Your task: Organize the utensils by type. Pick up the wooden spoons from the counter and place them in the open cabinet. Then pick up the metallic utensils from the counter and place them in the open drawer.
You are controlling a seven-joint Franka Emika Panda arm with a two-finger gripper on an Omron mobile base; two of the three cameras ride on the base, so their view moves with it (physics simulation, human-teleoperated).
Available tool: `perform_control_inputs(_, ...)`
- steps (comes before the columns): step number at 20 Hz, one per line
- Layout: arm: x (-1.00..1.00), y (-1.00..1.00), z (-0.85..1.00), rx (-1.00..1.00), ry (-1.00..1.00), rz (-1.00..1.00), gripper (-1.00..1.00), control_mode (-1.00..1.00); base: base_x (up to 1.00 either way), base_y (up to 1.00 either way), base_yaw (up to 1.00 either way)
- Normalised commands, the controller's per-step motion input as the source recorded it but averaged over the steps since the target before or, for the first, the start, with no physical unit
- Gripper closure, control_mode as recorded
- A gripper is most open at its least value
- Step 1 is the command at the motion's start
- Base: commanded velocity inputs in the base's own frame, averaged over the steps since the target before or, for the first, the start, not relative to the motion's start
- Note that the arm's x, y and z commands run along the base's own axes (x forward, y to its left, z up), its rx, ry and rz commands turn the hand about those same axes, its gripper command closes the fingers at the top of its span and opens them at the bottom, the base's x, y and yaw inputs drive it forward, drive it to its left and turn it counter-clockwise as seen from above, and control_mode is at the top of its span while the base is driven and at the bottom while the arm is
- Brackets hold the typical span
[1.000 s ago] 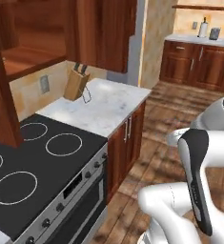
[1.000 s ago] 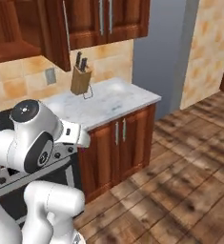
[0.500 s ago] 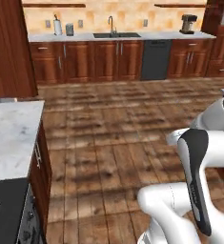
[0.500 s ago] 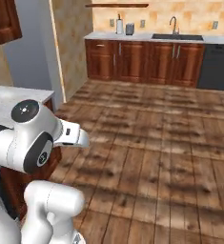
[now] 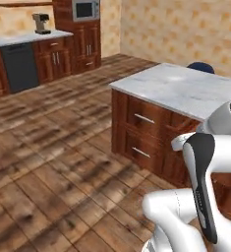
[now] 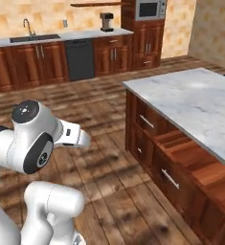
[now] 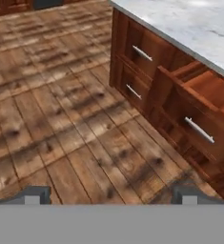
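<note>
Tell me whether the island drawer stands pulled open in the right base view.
Yes, the drawer juts out from the island front below the marble counter, its wooden inside showing.

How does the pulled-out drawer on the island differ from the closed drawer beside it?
The open drawer juts out from the island, its hollow wooden inside exposed; the closed drawer sits flush under the counter. The open one lies nearer the robot, the closed one nearer the island's corner. Both are reddish-brown wood with horizontal silver bar handles.
</note>
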Motion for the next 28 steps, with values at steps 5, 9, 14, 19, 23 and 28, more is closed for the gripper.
perform_control_inputs(5, 0.0, 0.0, 0.0, 0.0, 0.0, 0.0, -1.0, 1.0, 0.0, 0.05, -1.0)
perform_control_inputs(9, 0.0, 0.0, 0.0, 0.0, 0.0, 0.0, -1.0, 1.0, 0.0, 0.03, -1.0)
perform_control_inputs(14, 0.0, 0.0, 0.0, 0.0, 0.0, 0.0, -1.0, 1.0, 0.0, -0.37, -0.82)
perform_control_inputs(19, 0.0, 0.0, 0.0, 0.0, 0.0, 0.0, -1.0, 1.0, 0.05, -0.8, -0.48)
perform_control_inputs(23, 0.0, 0.0, 0.0, 0.0, 0.0, 0.0, -1.0, 1.0, 0.19, -0.76, -0.41)
perform_control_inputs(28, 0.0, 0.0, 0.0, 0.0, 0.0, 0.0, -1.0, 1.0, 0.73, -0.17, -0.08)
